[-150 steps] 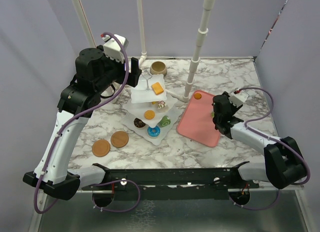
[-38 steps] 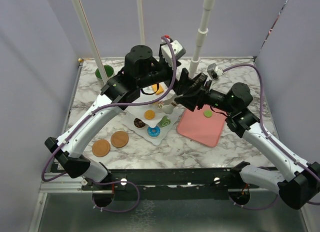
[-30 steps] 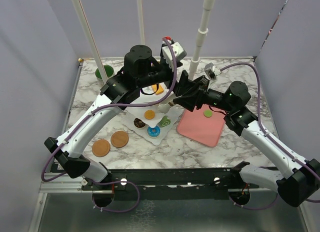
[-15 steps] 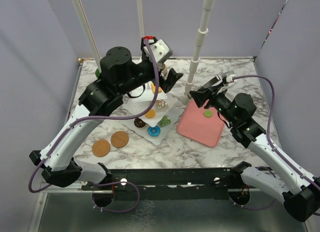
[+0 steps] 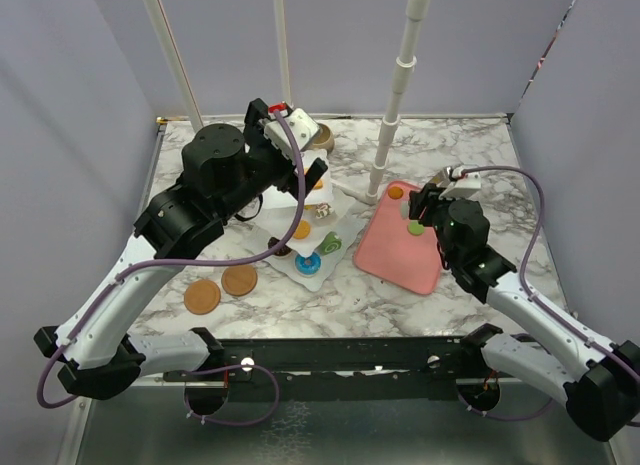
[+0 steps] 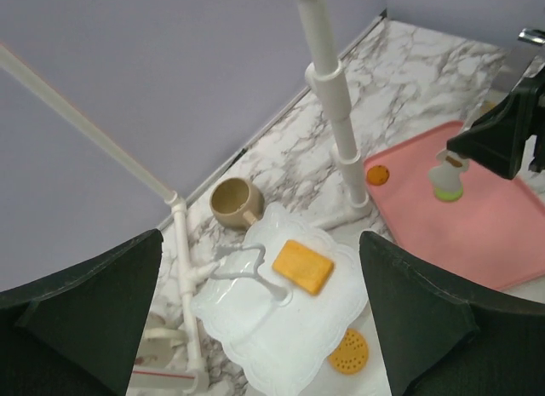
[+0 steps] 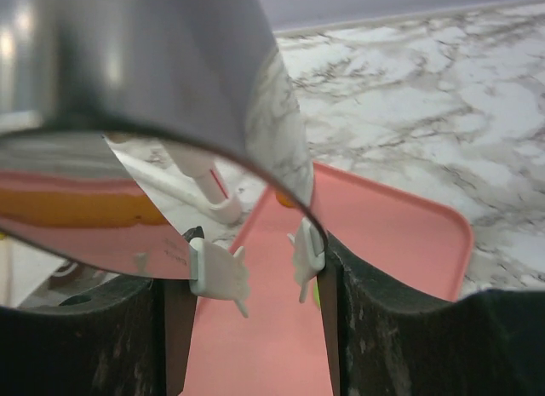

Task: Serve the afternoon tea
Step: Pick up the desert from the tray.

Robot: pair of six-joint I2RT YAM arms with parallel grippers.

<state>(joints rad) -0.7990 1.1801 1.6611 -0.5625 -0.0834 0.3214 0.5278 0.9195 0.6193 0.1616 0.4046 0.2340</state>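
Pink tray (image 6: 502, 234) lies right of the white stand (image 5: 347, 223) on the desk (image 5: 470, 155). Right end effector (image 7: 247, 328) clamped on metal tongs (image 7: 162, 64), tips apart at green pastry (image 6: 447, 190); contact unclear. Left end effector (image 6: 260, 235) spread wide, empty, above top tier (image 6: 255, 324). Judgement: straddle pastry squarely, squeeze gently, lift clear of tray rim, keep left arm off stand's handle (image 6: 243, 261).

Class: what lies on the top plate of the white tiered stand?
One orange cake slice lies on the top plate, beside the wire handle. In the overhead view the left arm covers part of it.
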